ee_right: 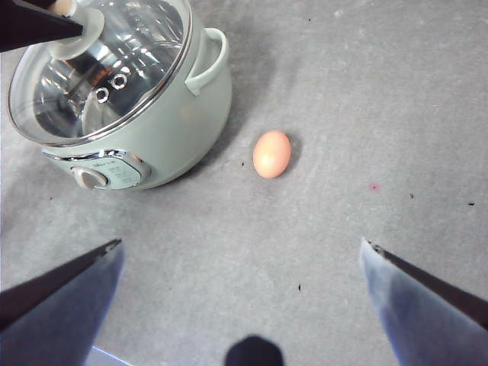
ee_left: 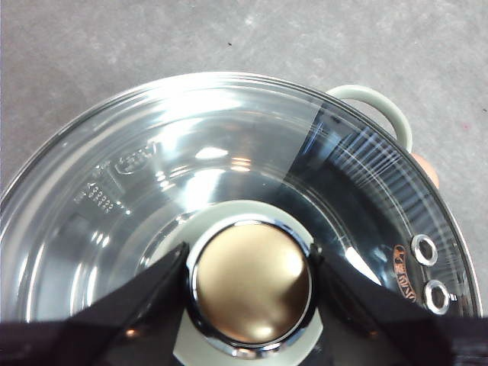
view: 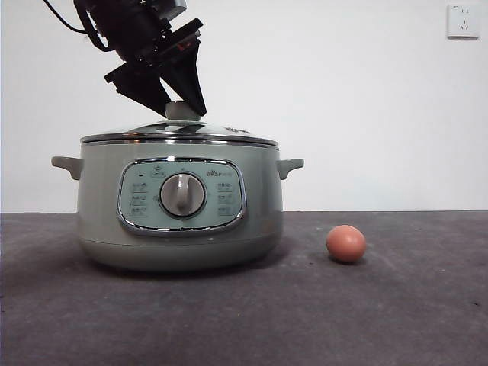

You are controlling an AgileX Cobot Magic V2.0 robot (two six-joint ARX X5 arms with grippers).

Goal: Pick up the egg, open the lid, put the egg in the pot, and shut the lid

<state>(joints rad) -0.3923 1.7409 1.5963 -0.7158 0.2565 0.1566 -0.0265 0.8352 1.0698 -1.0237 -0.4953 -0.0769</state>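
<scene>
While the left claw [ee_left: 250, 278] grips the lid [view: 179, 131], the egg [view: 346, 243] lies sideways.

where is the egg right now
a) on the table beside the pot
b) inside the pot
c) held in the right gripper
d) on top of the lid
a: the egg lies on the table beside the pot, apart from it, while the open right gripper is above the table, holding nothing.

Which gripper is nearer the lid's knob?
Left. The left gripper has a jaw on each side of the lid knob; the right gripper hangs open above the table by the egg.
</scene>
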